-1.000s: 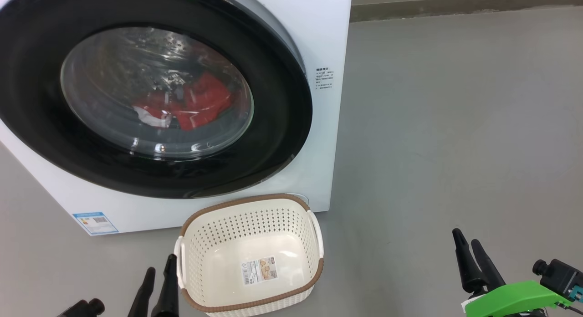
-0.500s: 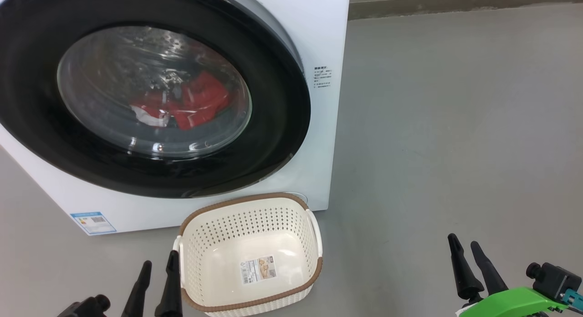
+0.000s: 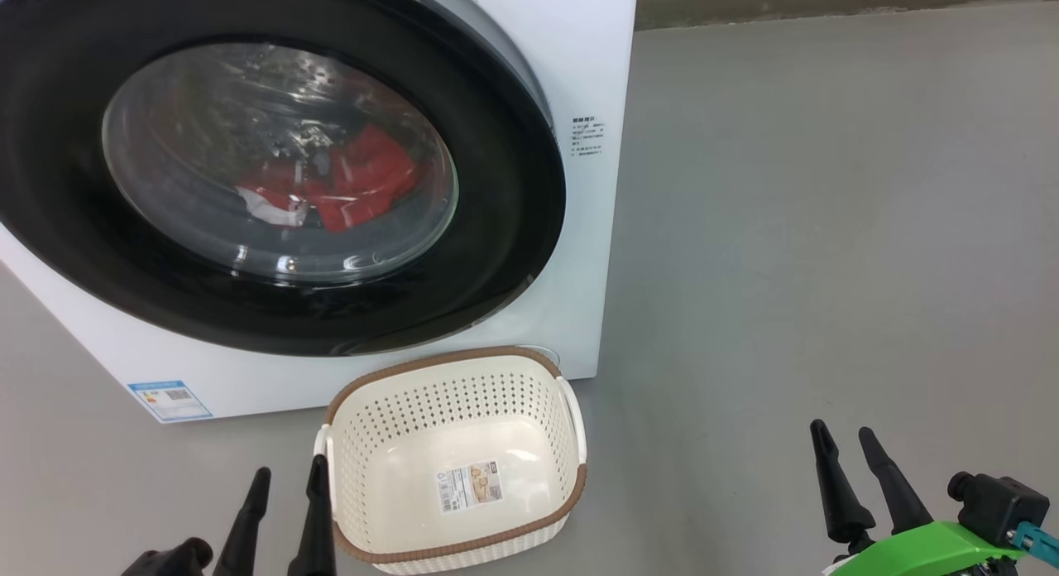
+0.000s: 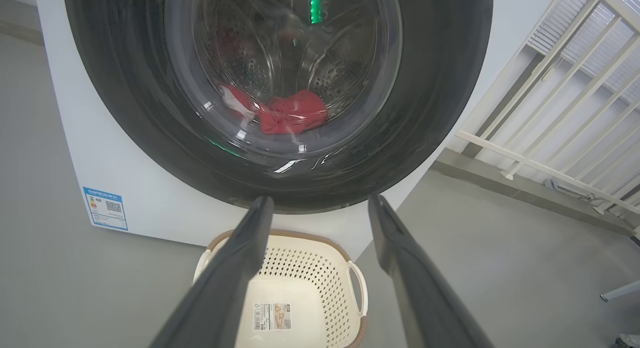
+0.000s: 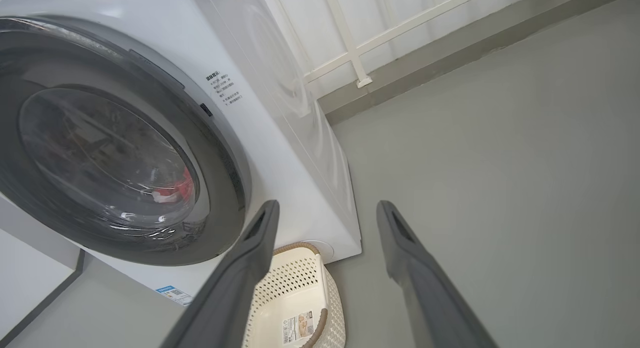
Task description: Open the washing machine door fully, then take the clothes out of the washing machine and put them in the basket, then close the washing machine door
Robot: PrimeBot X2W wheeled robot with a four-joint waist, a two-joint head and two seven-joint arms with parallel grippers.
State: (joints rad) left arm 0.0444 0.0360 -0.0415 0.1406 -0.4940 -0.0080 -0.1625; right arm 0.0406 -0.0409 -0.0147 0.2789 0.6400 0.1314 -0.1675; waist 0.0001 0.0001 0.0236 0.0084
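With the left gripper (image 3: 289, 468) and right gripper (image 3: 841, 431) both spread and empty, the basket (image 3: 463, 402) may be struck once the shut washing machine door (image 3: 513, 212) is swung, the clearance being unclear.

A big white box-shaped front-loading washing machine (image 3: 591, 46) has its large round door (image 3: 513, 228), a glossy black rim around bulging clear glass, shut. Behind the glass lie crumpled bright red clothes (image 3: 364, 183) with white patches. A small cream perforated plastic basket (image 3: 463, 398) with a brown rim stands upright just in front, a paper label on its bottom.
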